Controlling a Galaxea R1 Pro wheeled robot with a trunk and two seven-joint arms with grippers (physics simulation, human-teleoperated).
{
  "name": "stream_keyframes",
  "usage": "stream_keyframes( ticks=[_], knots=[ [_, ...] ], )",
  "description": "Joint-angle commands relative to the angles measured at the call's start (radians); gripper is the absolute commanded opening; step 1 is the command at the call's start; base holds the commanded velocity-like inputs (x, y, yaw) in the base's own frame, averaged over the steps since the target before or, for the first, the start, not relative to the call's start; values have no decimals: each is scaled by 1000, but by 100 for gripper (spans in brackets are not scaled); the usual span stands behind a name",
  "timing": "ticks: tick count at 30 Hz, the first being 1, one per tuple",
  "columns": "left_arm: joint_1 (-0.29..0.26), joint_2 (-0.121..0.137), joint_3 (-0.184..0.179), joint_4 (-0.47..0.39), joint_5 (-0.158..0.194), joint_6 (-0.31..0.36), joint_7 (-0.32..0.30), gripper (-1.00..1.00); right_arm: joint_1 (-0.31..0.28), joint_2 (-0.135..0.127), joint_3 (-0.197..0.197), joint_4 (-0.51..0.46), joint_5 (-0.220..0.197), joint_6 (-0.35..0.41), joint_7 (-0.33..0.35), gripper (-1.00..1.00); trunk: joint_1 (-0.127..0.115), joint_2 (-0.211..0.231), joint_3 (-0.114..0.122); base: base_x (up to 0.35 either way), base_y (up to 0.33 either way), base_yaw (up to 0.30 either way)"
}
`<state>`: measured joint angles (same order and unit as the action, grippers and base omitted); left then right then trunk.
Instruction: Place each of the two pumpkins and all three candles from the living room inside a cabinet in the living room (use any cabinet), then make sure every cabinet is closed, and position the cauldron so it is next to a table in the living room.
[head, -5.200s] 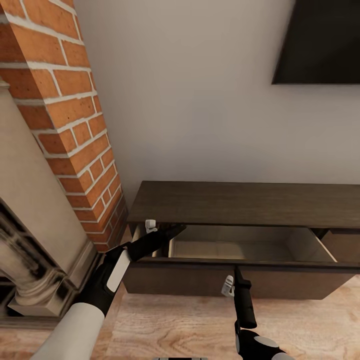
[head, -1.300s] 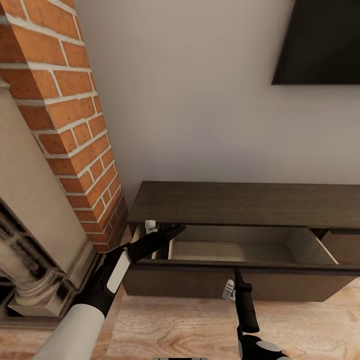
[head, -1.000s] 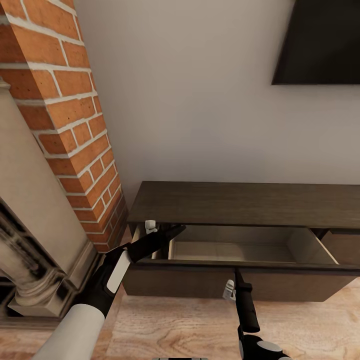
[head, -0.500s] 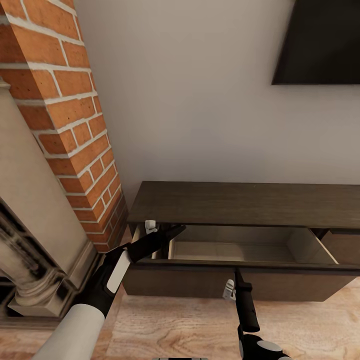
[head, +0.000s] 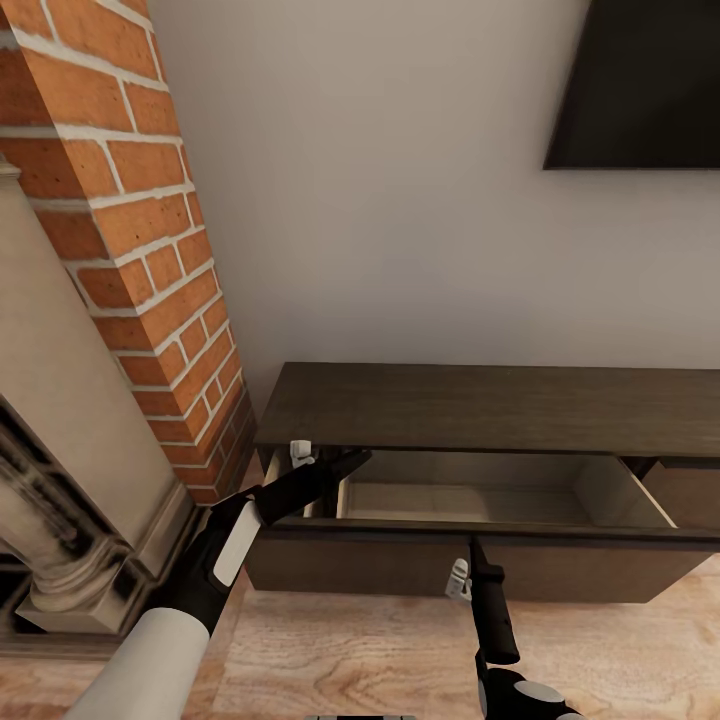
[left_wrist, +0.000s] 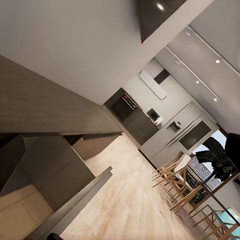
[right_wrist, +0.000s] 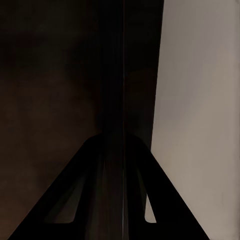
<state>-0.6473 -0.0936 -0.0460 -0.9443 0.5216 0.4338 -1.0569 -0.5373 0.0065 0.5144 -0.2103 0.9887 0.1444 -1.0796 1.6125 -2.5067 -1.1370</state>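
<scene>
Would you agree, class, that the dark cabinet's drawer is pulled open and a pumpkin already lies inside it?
Not quite. The cabinet does have its drawer pulled open, but the head view shows only its pale bare inside, with no pumpkin in the visible part. The right tool is at the drawer's front edge and the left tool is at its left end.

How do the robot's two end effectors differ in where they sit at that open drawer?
The left end effector reaches over the drawer's left end, its tip above the pale inside; the right end effector meets the dark drawer front from the floor side. The left one lies slanted across the corner; the right one points straight at the cabinet. Both are black, slim and hold no pumpkin or candle.
</scene>
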Motion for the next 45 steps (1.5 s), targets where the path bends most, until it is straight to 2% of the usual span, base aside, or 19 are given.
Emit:
stream_keyframes(
  ticks=[1, 26, 33, 45],
  knots=[
    [0, 0, 0, 0, 0, 0, 0, 100, 0, 0, -11, 17, -5, 0, 31, -100, 0, 0, 0, 0, 0, 0],
    [0, 0, 0, -1, 0, 0, -3, 100, 1, 0, -11, 42, -5, 0, 29, -100, 0, 0, 0, 0, 0, 0],
    [0, 1, 0, -1, 0, 0, -3, 100, 1, 0, -11, 46, 9, -2, 29, -100, 0, 0, 0, 0, 0, 0],
    [0, 0, 0, 0, 0, -1, -3, 100, 1, 2, -11, 66, 10, -2, 31, -100, 0, 0, 0, 0, 0, 0]
  ],
)
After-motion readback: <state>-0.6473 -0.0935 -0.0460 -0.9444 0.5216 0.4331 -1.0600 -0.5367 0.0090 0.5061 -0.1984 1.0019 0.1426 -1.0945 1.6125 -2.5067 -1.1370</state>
